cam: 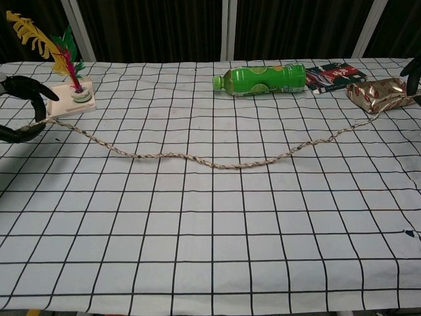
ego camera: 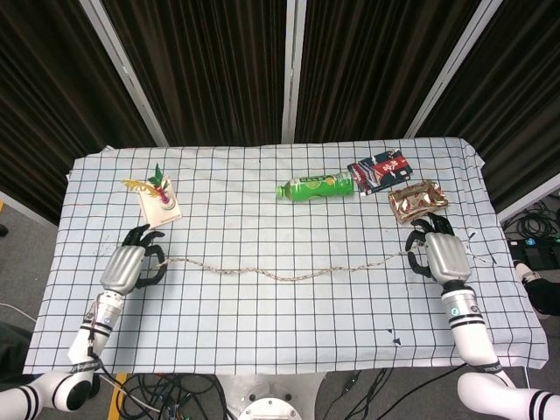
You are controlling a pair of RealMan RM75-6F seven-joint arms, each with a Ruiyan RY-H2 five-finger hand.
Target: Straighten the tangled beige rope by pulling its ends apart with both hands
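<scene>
At the left end of the rope (ego camera: pixel 284 275), the dark fingers (ego camera: pixel 154 265) of the left hand (ego camera: pixel 129 266) curl round the cord and hold it, near the left edge of the surface (ego camera: pixel 262 332); in the chest view only those curved fingers (cam: pixel 26 89) show at the frame's edge, with the cord running out from under them. At the far end the fingers (ego camera: pixel 418 258) of the right hand (ego camera: pixel 439 255) are closed on the other tip, near the right edge. Between the two hands the rope lies on the checked cloth (ego camera: pixel 289 210) in one long, shallow wave with no loop or knot in it, sagging a little at the middle. Behind it a green bottle (ego camera: pixel 315 186) lies on its side, with a dark red-and-blue packet (ego camera: pixel 379 170) touching its right end and a shiny gold packet (ego camera: pixel 417 199) just beyond the right hand's fingers. Off to the back left, just beyond the left hand, stands a small cream block (ego camera: pixel 160 205) holding coloured feathers (cam: pixel 47 41).
</scene>
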